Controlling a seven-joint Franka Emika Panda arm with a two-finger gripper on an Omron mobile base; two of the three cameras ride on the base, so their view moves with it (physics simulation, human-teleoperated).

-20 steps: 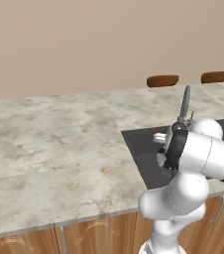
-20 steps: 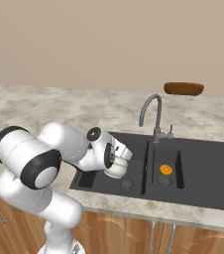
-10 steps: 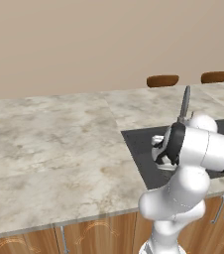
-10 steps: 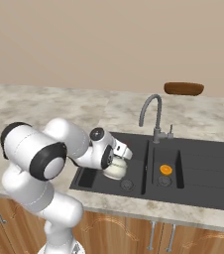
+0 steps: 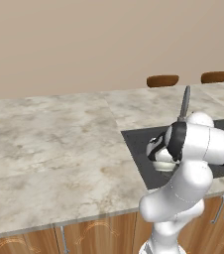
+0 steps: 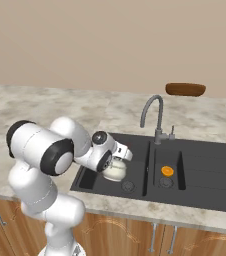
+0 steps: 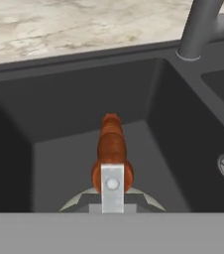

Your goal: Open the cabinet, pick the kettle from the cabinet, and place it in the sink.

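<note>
The cream-white kettle (image 6: 115, 169) hangs upright right under the claw (image 6: 116, 161), inside the left basin of the black sink (image 6: 205, 181). Its red-brown handle (image 7: 111, 149) points straight ahead of the claw, towards the basin's back wall.

A cream-white kettle (image 6: 115, 170) with a reddish-brown knob (image 7: 112, 149) is seen in a black sink (image 6: 210, 170). The surface (image 5: 49, 144) is patterned in beige-grey marble. An orange piece (image 6: 167, 171) is shown beside the grey faucet (image 6: 152, 117).
</note>
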